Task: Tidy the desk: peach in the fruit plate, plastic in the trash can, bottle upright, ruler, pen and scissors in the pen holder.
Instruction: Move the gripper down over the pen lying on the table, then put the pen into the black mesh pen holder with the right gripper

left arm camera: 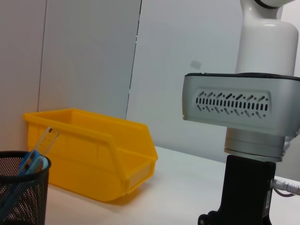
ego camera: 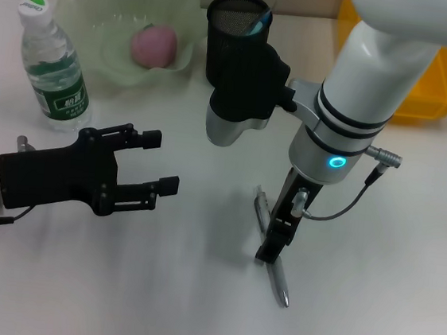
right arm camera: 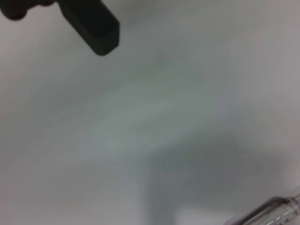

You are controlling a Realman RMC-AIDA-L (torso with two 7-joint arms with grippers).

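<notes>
A clear pen (ego camera: 276,273) lies on the white table, and my right gripper (ego camera: 268,256) points straight down with its tip on or just over the pen's middle. In the right wrist view the pen (right arm camera: 276,211) shows at one corner, close to the table. My left gripper (ego camera: 162,161) is open and empty, hovering low at the left. The peach (ego camera: 155,46) lies in the green fruit plate (ego camera: 104,11). The bottle (ego camera: 54,70) stands upright. The black mesh pen holder (ego camera: 234,49) holds blue scissors (ego camera: 259,23). It also shows in the left wrist view (left arm camera: 21,197) with the scissors (left arm camera: 28,166) and a clear ruler (left arm camera: 48,139).
A yellow bin (ego camera: 436,82) stands at the back right and also shows in the left wrist view (left arm camera: 93,154). My right arm's wrist (left arm camera: 239,108) fills that view's side. A dark blocky tip (right arm camera: 98,33) shows in the right wrist view.
</notes>
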